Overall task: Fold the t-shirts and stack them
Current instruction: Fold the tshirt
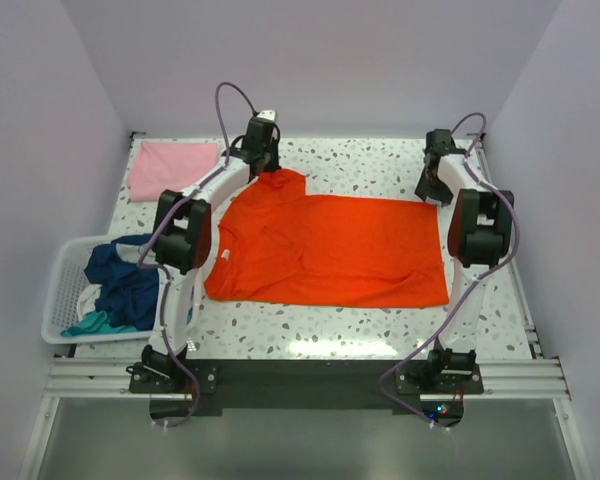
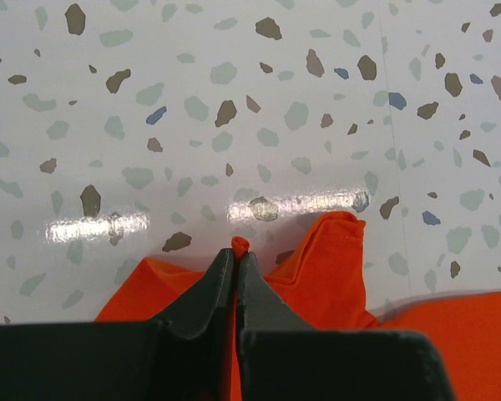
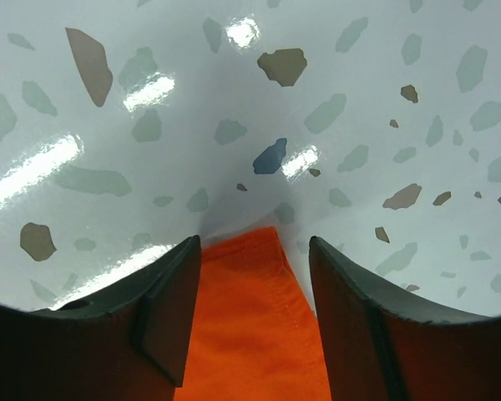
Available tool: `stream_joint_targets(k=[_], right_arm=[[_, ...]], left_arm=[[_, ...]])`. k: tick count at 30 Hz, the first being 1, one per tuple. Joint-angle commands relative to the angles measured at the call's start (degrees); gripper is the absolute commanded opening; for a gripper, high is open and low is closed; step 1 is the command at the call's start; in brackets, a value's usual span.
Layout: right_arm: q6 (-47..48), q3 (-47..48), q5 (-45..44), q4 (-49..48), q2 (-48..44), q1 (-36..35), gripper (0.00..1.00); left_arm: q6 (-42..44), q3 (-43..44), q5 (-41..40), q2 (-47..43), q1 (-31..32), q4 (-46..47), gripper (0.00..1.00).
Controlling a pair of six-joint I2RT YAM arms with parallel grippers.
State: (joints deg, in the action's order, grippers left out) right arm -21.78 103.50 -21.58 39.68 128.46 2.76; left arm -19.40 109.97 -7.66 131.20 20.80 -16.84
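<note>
orange-red t-shirt point(image 1: 330, 250) spread out on speckled table point(image 1: 380, 165) | left gripper point(image 2: 236, 253) pinched tight on its sleeve | right gripper point(image 3: 255, 244) wide apart, straddling a hem corner

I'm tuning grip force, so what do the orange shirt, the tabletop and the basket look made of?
The orange-red t-shirt looks like soft matte cloth: it creases and shows a stitched hem. The tabletop is hard and glossy with a speckled terrazzo look, perhaps laminate; lamps reflect in it. The basket is white and slatted, likely moulded plastic.
</note>
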Motion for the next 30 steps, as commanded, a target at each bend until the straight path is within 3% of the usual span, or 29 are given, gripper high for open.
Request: stream_joint_targets(k=[1,13,16,18,21,30], right_arm=[[-0.8,1.2,-3.1,-0.9,0.2,0.6,0.56],[-3.9,-7.7,-1.0,-3.7,-3.7,0.6,0.40],[-4.4,-9.5,-0.5,-4.8,-4.8,0.6,0.29],[-4.4,-9.7,-0.5,-5.1,-5.0,0.5,0.14],[-4.3,-10.1,-0.2,-5.5,-5.7,0.6,0.00],[-1.9,-12.5,0.7,-6.6,-12.1,0.5,0.00]], left_arm=[[1.3,-1.5,1.2,-4.8,0.4,3.3,0.00],[-0.4,-8.9,1.2,-10.0,0.3,5.1,0.00],[-0.9,-11.0,1.3,-11.6,0.3,5.7,0.00],[-1.2,-12.1,1.5,-12.6,0.3,5.8,0.00],[-1.9,-14.3,2.0,-14.4,0.3,6.1,0.00],[-4.7,-26.3,2.7,-24.1,0.4,9.7,0.00]])
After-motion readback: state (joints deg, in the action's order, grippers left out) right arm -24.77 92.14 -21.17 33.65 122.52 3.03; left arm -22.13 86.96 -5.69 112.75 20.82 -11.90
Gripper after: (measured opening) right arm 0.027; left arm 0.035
